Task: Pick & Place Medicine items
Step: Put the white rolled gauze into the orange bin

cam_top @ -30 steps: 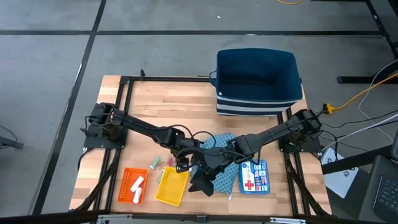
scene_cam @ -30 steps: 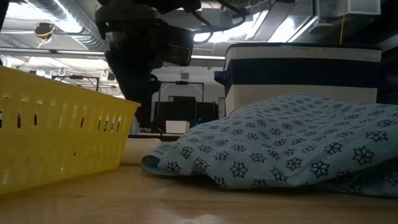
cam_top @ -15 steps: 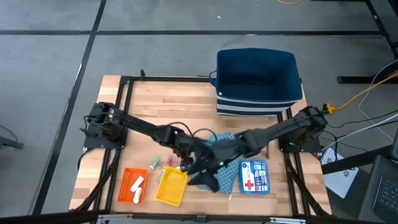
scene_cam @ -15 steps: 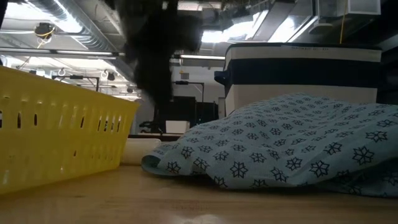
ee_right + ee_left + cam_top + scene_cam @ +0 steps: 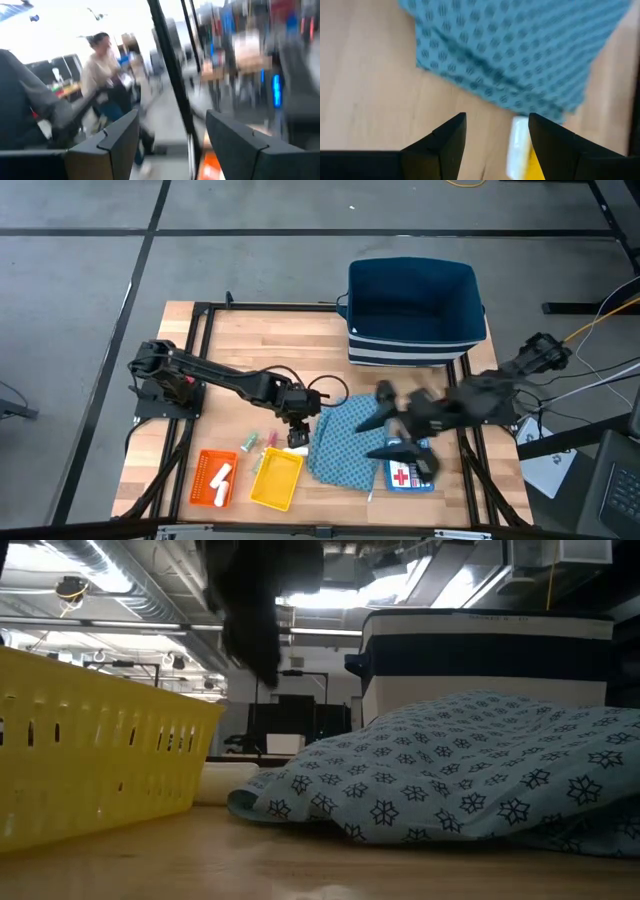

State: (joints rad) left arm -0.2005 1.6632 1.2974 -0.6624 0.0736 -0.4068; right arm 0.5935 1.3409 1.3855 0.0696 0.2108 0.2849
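High view shows my left claw (image 5: 297, 439) open and empty beside the yellow slotted plastic basket (image 5: 275, 479), right claw (image 5: 400, 442) open too. A white medicine tube (image 5: 222, 479) already lies in the orange tray (image 5: 203, 475); the light-green bottle (image 5: 247, 443) and another white tube (image 5: 518, 145) near the basket remain.

Left gripper (image 5: 297, 432) fingers spread, right gripper (image 5: 400, 448) fingers parted, raised

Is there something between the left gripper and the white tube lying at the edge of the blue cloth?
Nothing visible. The left gripper is open directly above the white tube, which lies bare on the wood against the blue cloth beside the yellow basket.
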